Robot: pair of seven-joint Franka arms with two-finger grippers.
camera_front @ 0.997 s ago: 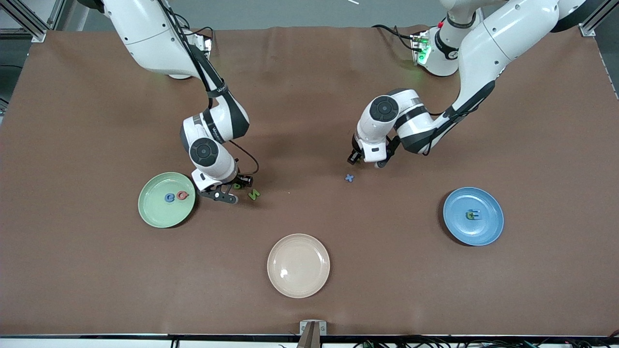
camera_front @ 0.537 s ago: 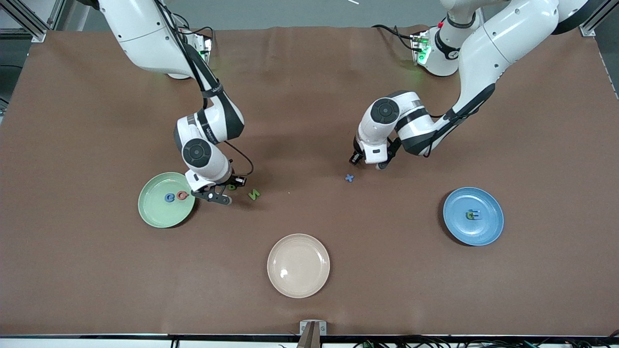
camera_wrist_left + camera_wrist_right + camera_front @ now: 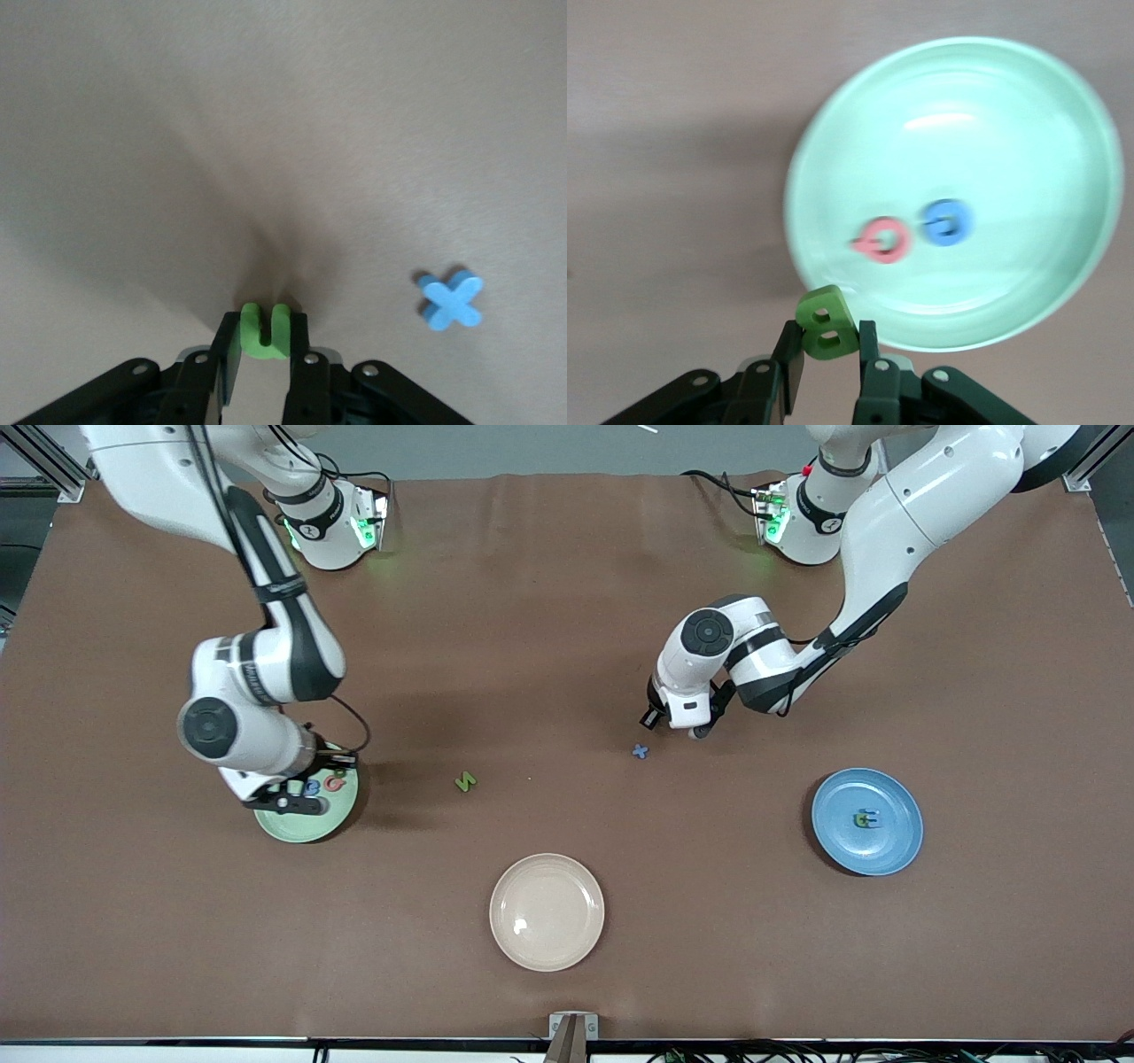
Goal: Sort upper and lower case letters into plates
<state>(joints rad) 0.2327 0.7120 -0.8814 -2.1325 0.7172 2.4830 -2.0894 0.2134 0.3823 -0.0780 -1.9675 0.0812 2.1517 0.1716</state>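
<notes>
Over the green plate (image 3: 301, 828), our right gripper (image 3: 824, 354) pinches a green letter (image 3: 826, 323); our left gripper (image 3: 263, 354) pinches another letter (image 3: 264, 329) near the blue cross (image 3: 640, 751).

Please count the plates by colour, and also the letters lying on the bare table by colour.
Green plate: 1
Blue plate: 1
Beige plate: 1
Green letter on table: 1
Blue letter on table: 1
Total: 5

Right end effector (image 3: 285, 797) over pale green plate (image 3: 312, 825).
</notes>
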